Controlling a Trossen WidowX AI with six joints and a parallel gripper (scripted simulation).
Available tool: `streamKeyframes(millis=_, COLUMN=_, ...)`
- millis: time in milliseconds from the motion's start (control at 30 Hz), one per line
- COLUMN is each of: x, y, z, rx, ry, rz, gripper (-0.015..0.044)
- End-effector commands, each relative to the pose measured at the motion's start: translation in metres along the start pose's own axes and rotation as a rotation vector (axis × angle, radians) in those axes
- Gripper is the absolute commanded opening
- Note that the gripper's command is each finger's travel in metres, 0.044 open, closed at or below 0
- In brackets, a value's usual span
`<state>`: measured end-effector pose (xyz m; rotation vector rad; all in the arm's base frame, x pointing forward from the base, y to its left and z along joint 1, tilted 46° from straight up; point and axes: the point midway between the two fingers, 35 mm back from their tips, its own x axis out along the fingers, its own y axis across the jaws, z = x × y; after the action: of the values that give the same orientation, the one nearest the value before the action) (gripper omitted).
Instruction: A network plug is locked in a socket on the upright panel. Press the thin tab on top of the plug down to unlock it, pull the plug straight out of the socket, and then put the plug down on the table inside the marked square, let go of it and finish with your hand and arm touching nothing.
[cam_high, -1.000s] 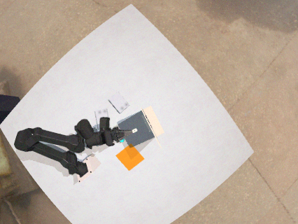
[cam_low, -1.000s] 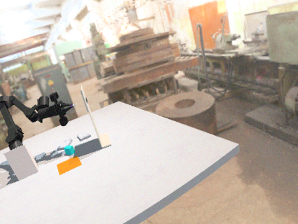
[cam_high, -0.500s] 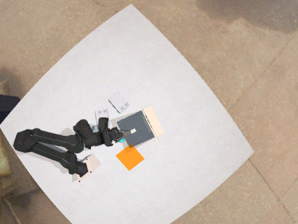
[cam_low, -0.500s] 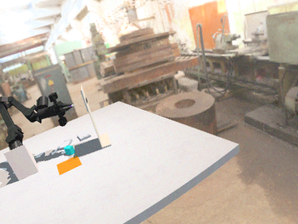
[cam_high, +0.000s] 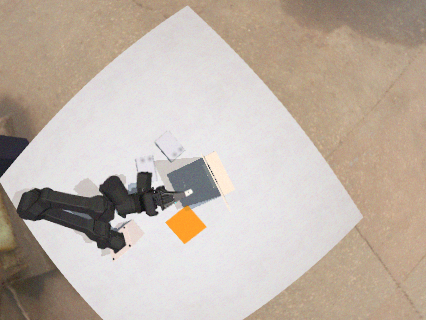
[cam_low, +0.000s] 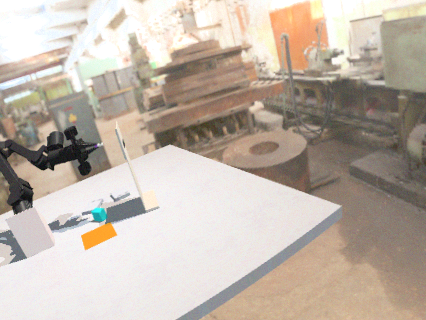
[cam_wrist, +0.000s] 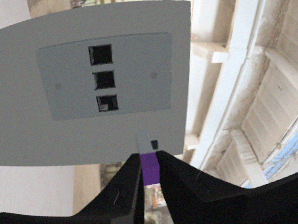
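Jaws clenched on small purple-and-white network plug (cam_wrist: 149, 165), ahead of them the upright grey socket panel (cam_wrist: 100, 83); thin pinch risks slip before orange marked square (cam_high: 185, 224).

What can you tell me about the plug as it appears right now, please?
The plug is small: a purple rear part pinched between the dark fingers of the gripper, and a pale front end with a small dark mark. It is out of the socket, held in the air short of the panel, pointing at it just below the three dark sockets. Only the fingers touch it; its tab cannot be made out.
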<state>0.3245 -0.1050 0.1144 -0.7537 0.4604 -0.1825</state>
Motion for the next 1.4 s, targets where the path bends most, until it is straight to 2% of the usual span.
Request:
streamKeyframes(millis=0, x=-0.004, y=-0.013, z=-0.003, rx=-0.006, ry=-0.003, rz=0.0, gripper=0.0)
streamKeyframes(millis=367, x=-0.012, y=-0.029, z=-0.012, rx=-0.009, ry=0.002, rz=0.009, gripper=0.0)
streamKeyframes(millis=1367, x=0.005, y=0.064, z=-0.096, rx=-0.116, ry=0.124, rz=0.453, gripper=0.0)
